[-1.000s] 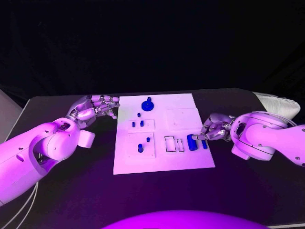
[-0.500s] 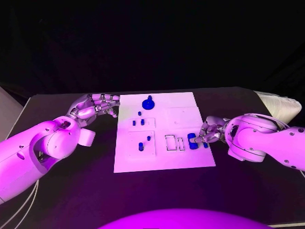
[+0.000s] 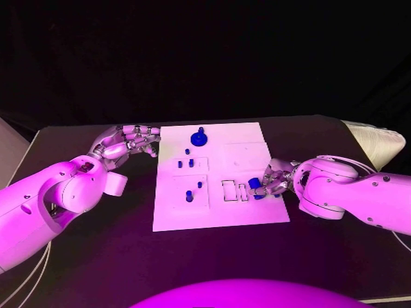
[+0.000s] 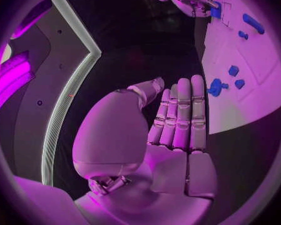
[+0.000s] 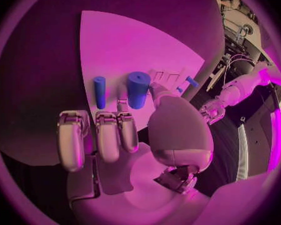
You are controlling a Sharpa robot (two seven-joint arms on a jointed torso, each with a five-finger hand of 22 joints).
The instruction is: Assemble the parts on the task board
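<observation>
One thick blue part is pinched in the right hand, over the task board, and the right wrist view shows one thin blue part lying just beside it. By the board's other side, the left hand holds nothing; the left wrist view shows its fingers straight and together.

Black table; white task board lies on it.

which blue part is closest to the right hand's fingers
The thick blue cylinder: the right hand has its fingertips right at it, possibly touching. The thinner blue peg lies just beside it; the rest sit farther across the task board.
</observation>
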